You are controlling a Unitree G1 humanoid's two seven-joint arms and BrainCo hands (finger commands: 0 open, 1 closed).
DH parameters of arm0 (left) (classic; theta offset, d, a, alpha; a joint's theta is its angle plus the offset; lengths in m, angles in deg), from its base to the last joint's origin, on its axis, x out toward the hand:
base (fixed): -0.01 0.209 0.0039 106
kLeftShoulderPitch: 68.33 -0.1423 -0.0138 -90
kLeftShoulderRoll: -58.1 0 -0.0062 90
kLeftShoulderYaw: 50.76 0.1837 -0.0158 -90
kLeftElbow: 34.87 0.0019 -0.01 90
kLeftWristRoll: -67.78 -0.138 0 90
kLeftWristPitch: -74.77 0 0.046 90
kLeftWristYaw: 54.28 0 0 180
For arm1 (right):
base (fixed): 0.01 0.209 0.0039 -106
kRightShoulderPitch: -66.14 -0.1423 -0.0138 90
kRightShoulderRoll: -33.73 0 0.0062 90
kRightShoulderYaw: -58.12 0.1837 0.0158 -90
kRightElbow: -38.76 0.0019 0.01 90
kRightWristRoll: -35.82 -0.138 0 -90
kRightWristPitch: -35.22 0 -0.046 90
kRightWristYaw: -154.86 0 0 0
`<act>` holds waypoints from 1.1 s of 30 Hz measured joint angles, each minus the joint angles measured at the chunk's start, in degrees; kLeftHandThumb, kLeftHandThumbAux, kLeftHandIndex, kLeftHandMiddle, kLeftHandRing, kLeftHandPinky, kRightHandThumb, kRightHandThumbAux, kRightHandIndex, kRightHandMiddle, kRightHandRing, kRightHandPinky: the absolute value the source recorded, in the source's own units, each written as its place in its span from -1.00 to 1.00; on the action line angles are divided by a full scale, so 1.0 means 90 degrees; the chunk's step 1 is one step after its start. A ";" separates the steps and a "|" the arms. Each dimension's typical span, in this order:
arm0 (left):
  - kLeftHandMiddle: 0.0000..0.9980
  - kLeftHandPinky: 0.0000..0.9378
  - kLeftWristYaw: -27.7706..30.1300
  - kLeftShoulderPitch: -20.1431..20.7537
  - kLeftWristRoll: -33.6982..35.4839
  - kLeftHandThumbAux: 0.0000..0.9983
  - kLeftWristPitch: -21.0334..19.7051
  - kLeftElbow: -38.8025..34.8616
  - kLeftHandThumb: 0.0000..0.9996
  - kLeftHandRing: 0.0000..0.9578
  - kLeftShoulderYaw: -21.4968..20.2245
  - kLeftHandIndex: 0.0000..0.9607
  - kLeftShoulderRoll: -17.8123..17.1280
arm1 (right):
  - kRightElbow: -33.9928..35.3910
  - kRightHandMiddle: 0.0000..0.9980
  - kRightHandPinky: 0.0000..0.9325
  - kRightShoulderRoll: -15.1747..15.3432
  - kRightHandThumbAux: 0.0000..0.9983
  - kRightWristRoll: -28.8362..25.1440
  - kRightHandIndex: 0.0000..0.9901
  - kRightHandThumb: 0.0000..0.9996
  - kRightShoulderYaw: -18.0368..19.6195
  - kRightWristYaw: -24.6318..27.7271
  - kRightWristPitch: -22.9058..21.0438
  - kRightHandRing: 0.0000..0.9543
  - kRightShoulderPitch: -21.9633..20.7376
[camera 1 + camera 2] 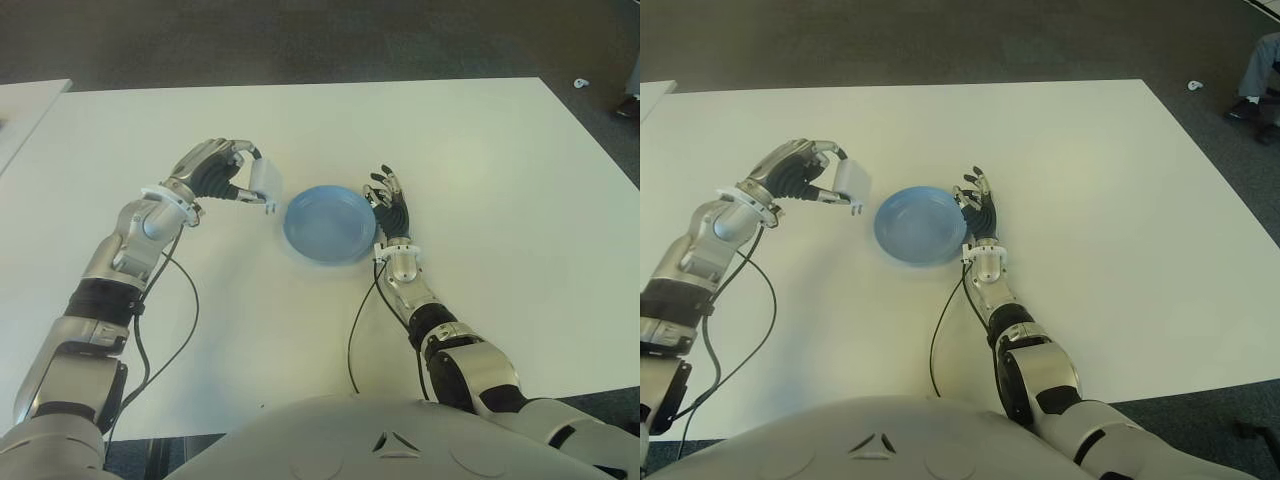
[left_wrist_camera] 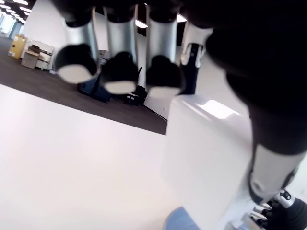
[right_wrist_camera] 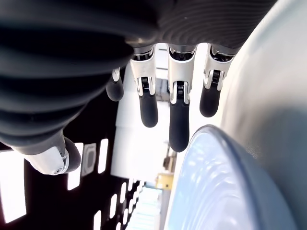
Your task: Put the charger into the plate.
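My left hand (image 1: pixel 228 172) is shut on the white charger (image 1: pixel 266 182), held just left of the blue plate (image 1: pixel 330 222) and slightly above the white table (image 1: pixel 470 170). Its prongs point down toward the table near the plate's left rim. In the left wrist view the charger (image 2: pixel 206 158) is a white block pinched between thumb and fingers (image 2: pixel 117 72), with the plate's edge (image 2: pixel 180 221) showing below. My right hand (image 1: pixel 390 200) stands open at the plate's right rim, fingers straight, holding nothing; the right wrist view shows its fingers (image 3: pixel 175 120) beside the plate (image 3: pixel 216 187).
Black cables (image 1: pixel 165 330) trail from both wrists across the near table. A second white table (image 1: pixel 25 105) stands at the far left. Dark carpet (image 1: pixel 300 40) lies beyond the far edge, with a person's foot (image 1: pixel 1245 105) at the far right.
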 measured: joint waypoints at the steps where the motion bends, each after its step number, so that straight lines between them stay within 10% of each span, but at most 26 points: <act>1: 0.78 0.88 0.0002 0.0000 -0.0003 0.40 -0.0033 -0.0022 0.50 0.84 0.0005 -0.08 0.0024 | -0.0001 -0.54 -0.56 -0.0001 -0.02 0.0000 -1.00 -0.97 -0.0001 0.0000 0.0000 -0.32 -0.0001; 33: 0.77 0.85 0.0014 0.0228 -0.0676 0.40 -0.0332 0.0125 0.50 0.81 0.0823 -0.08 0.0987 | -0.0010 -0.60 -0.53 -0.0226 -0.03 -0.0005 -1.00 -0.93 -0.0012 -0.0068 -0.0007 -0.36 -0.0021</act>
